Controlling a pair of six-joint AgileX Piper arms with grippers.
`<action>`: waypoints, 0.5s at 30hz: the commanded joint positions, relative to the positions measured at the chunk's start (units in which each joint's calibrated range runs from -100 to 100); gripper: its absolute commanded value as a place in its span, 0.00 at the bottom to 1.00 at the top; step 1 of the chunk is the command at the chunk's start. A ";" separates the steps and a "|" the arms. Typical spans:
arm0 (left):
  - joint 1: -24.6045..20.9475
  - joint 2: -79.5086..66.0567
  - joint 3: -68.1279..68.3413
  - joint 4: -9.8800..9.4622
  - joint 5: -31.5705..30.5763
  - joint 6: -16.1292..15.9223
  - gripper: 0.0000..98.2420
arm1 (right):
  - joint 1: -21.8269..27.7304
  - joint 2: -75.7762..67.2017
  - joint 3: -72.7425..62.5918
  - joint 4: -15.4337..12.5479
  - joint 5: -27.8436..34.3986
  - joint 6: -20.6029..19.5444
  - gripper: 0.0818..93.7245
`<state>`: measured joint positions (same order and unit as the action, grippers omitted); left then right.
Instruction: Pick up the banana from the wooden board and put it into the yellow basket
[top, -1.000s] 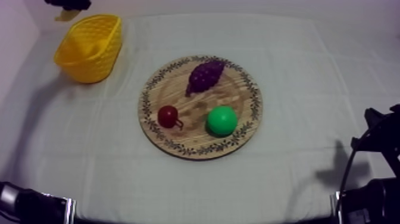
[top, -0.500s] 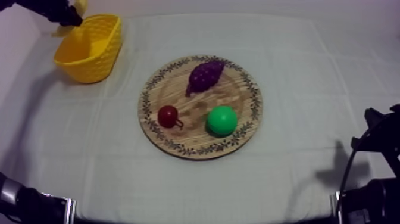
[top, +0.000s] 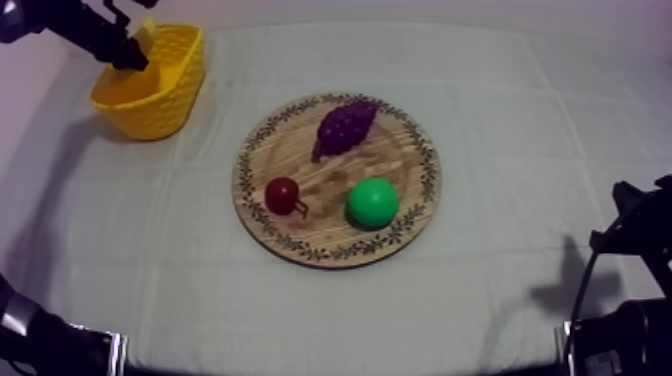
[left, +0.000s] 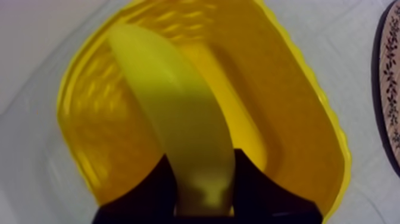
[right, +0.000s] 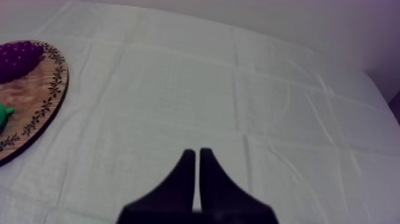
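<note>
My left gripper (top: 130, 52) hangs over the far-left rim of the yellow basket (top: 170, 90), shut on the banana (top: 146, 33). In the left wrist view the banana (left: 172, 119) sticks out between the black fingers (left: 155, 190), right above the basket's hollow (left: 286, 119). The round wooden board (top: 335, 240) lies mid-table, holding the grapes (top: 344, 126), a small red fruit (top: 282, 194) and a green fruit (top: 373, 203). My right gripper (right: 197, 156) is shut on nothing, low over bare cloth at the table's right.
The board's patterned rim (right: 50, 101) with the grapes (right: 18, 59) lies well to the left of my right gripper. Part of my right arm (top: 630, 270) sits at the lower right edge. The cloth's far edge runs just behind the basket.
My left gripper has come down and to the right with the banana, from behind the basket to over its far-left rim. The right arm and the fruit on the board have stayed put.
</note>
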<state>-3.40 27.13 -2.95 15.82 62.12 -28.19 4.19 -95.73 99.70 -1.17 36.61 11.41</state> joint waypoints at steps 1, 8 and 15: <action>0.01 0.64 0.08 0.26 -0.16 -0.22 0.23 | 0.02 -0.02 -0.03 0.02 0.00 0.00 0.00; 0.36 3.69 -0.94 1.07 -0.96 -0.67 0.23 | 0.02 -0.02 -0.03 0.02 0.00 0.00 0.00; 0.43 6.79 -1.71 2.20 -1.59 -1.33 0.25 | 0.02 -0.02 -0.03 0.02 0.00 0.00 0.00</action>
<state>-2.96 33.66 -4.60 17.91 60.73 -29.52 4.19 -95.73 99.70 -1.17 36.61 11.41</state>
